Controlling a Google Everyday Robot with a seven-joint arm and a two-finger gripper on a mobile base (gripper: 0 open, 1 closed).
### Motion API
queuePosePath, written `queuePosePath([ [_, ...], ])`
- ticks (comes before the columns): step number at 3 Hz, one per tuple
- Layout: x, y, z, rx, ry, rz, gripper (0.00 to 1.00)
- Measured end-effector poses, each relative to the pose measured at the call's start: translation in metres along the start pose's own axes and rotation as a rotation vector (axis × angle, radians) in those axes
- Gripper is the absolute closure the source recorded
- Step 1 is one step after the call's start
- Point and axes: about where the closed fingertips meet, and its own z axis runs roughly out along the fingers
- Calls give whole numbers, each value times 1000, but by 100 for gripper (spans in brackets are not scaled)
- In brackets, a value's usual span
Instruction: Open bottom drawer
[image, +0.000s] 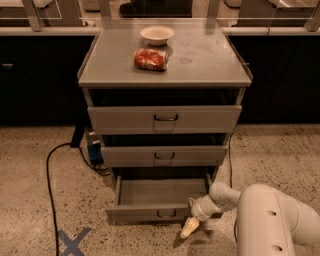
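The bottom drawer (150, 212) of the grey metal cabinet stands pulled out, and its shallow grey tray shows inside. A small dark wire handle (166, 214) sits at the centre of its narrow front panel. My gripper (191, 227) is low at the drawer's front right corner, just off the front panel and near the floor, on the end of the white arm (270, 220) that comes in from the lower right. It is to the right of the handle and not on it.
The mid-sized drawer (164, 156) and the tall top drawer (165, 119) sit above. A white bowl (157, 34) and a red can (150, 59) lie on the cabinet top. A black cable (50, 175) and a blue floor cross (73, 241) are at the left.
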Motion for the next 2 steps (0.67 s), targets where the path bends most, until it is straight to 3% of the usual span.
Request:
queuePosePath([
  [1, -3, 1, -5, 0, 0, 0, 0],
  [2, 10, 33, -22, -17, -42, 62, 0],
])
